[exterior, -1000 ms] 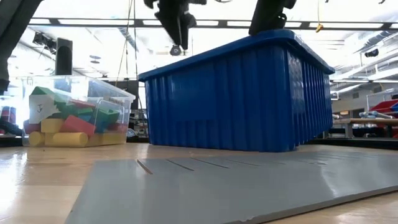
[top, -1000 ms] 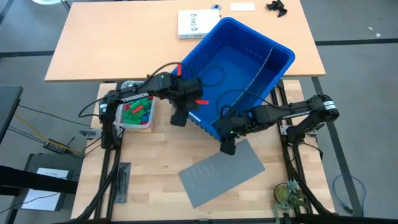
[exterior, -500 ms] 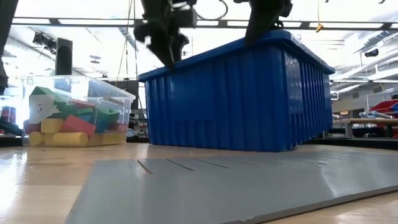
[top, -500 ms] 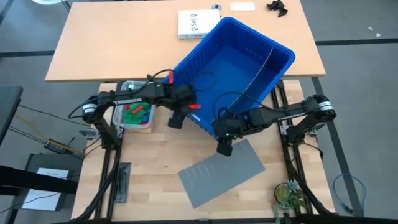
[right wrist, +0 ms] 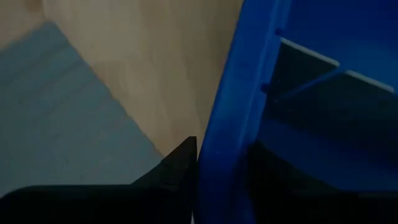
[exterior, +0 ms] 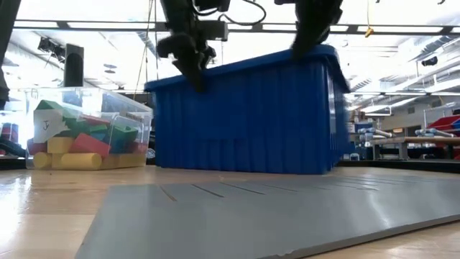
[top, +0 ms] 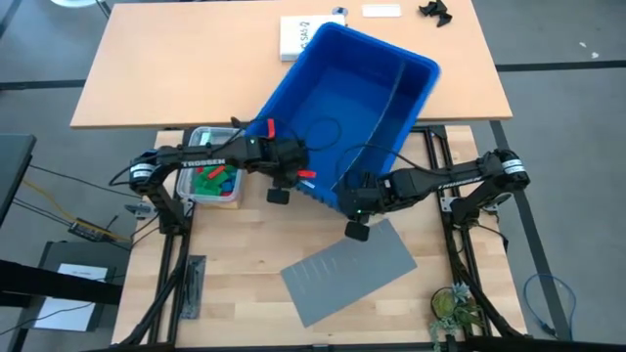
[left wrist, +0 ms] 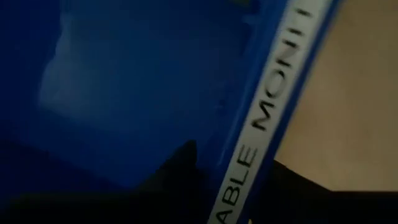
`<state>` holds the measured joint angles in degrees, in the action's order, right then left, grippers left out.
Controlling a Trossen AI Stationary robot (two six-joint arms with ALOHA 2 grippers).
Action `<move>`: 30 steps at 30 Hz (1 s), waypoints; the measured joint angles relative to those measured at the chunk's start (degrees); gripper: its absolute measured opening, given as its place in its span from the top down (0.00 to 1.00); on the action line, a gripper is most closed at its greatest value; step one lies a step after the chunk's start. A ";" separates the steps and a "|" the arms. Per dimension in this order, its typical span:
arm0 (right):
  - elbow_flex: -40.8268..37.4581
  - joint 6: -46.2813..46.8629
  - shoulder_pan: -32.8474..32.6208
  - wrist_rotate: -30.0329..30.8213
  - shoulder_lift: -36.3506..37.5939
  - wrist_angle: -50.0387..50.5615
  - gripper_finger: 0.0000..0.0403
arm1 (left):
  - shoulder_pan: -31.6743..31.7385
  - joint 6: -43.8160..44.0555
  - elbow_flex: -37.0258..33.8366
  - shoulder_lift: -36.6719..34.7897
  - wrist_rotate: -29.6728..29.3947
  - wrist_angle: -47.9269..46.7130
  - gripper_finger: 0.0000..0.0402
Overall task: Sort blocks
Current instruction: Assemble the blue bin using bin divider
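The blocks [top: 215, 179] fill a small clear tub [exterior: 79, 140] at the table's left; no gripper touches them. A large blue bin [top: 357, 98] stands slanted at the table's far side, its bottom on the tabletop. My left gripper [top: 282, 186] is at the left part of the bin's near rim, and my right gripper [top: 354, 205] is at the rim's near corner. Each has the rim between its fingers, as the left wrist view [left wrist: 233, 158] and the right wrist view [right wrist: 222, 146] show. A grey baseplate [top: 347, 269] lies flat in front of the bin. My left gripper has the bin's near rim [left wrist: 249, 155], the strip with black lettering on white, between its two fingers, one inside the bin and one outside. The fingers slant down from the near side, across the rim. The bin stands on the table. My right gripper pinches the bin's rim [right wrist: 217, 168] near its near corner, with one finger [right wrist: 180, 165] outside over the wood and the other inside the bin. It comes slanting down from above, across the rim.
A second, lighter table [top: 176, 68] adjoins at the far side and bears a white box [top: 298, 37] next to the bin's far corner. A small plant [top: 450, 305] stands at the near right corner. Bare wood lies near left of the baseplate.
My left gripper has come down toward the near edge onto the bin's near rim. The bin has then turned on the table: its far end has swung toward the table's left, while its near corner has stayed about where it was.
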<state>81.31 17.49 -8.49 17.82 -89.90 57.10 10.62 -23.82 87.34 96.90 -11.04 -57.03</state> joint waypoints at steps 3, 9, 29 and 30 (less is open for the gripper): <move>0.01 -0.92 0.10 1.37 0.34 4.13 0.72 | -1.89 2.35 0.60 -0.02 0.50 0.48 0.76; -0.02 -1.48 0.63 1.83 2.12 12.75 0.77 | -5.09 4.28 0.53 0.24 1.77 7.11 0.70; -0.23 -7.64 3.32 1.86 5.85 18.82 0.51 | -6.96 14.01 0.49 1.70 10.77 17.40 0.57; -0.23 -7.60 3.32 2.01 6.10 18.79 0.48 | -7.03 13.90 0.60 1.70 10.73 17.27 0.53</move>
<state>81.08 9.89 -5.17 19.84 -83.79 75.89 3.60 -9.92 87.94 98.61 -0.31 -39.76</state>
